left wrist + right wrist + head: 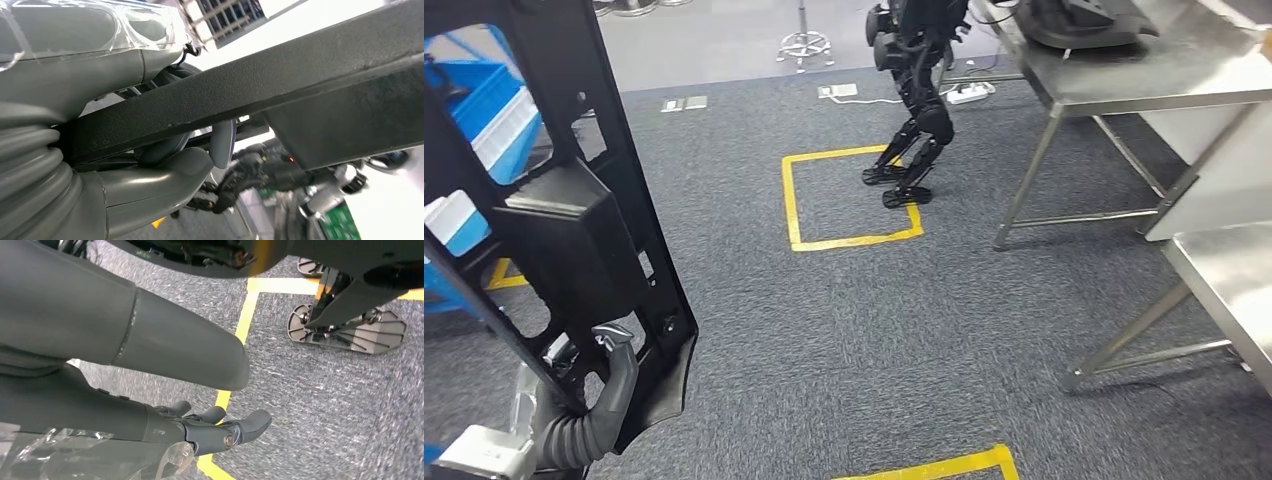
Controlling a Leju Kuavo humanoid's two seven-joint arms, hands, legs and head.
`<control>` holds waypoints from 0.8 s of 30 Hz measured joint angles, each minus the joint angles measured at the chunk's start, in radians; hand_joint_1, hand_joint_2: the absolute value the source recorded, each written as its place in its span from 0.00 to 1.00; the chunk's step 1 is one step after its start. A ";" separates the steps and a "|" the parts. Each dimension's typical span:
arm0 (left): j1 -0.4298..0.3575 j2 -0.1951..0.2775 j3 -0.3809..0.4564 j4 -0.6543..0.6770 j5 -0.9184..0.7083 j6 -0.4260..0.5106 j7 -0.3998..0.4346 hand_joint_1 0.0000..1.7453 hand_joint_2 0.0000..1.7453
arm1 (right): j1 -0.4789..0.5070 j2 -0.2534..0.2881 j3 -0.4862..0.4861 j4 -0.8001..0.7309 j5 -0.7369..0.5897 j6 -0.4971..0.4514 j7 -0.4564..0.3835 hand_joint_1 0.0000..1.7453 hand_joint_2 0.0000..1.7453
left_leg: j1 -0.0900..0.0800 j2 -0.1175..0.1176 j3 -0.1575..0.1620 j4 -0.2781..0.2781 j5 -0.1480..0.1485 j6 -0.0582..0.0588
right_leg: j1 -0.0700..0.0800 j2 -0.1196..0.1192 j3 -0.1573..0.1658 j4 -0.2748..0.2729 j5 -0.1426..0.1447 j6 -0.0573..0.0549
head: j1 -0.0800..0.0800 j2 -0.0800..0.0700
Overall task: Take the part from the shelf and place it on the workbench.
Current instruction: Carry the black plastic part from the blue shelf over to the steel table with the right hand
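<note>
Head view: left hand (609,375) grips black part (564,200) upright; right hand (220,427) hangs empty.

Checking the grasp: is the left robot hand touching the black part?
Touching. The left wrist view shows the left robot hand with fingers wrapped around a bar of the black part.

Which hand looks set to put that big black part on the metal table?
The left hand: it already grips the black part. The right hand hangs open over the carpet, holding nothing.
</note>
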 joint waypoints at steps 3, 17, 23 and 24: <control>-0.002 0.003 -0.001 -0.003 -0.005 -0.003 0.001 1.00 1.00 | 0.003 0.000 0.000 0.000 -0.002 0.000 -0.002 0.00 0.00 | -0.006 0.007 0.009 -0.029 0.008 0.007 | -0.003 0.031 -0.009 -0.003 0.009 0.016 | 0.000 0.000; -0.072 -0.047 -0.034 0.034 0.074 -0.054 -0.072 1.00 1.00 | 0.001 -0.026 0.000 0.000 -0.038 0.002 -0.021 0.00 0.00 | -0.024 0.180 0.004 -0.034 0.018 0.021 | 0.015 -0.167 0.034 -0.011 -0.031 0.010 | 0.006 0.000; -0.118 -0.086 -0.048 0.100 0.160 -0.080 -0.133 1.00 1.00 | 0.000 -0.036 -0.002 0.000 -0.057 0.006 -0.021 0.00 0.00 | -0.006 0.094 -0.070 0.147 -0.083 -0.013 | 0.002 -0.098 0.028 -0.022 -0.008 -0.015 | 0.000 0.000; -0.120 -0.091 -0.050 0.112 0.165 -0.082 -0.137 1.00 1.00 | -0.001 -0.036 -0.002 0.000 -0.058 0.006 -0.019 0.00 0.00 | -0.003 0.085 -0.102 0.216 -0.109 -0.018 | 0.002 -0.085 0.026 -0.021 -0.006 -0.017 | 0.000 0.000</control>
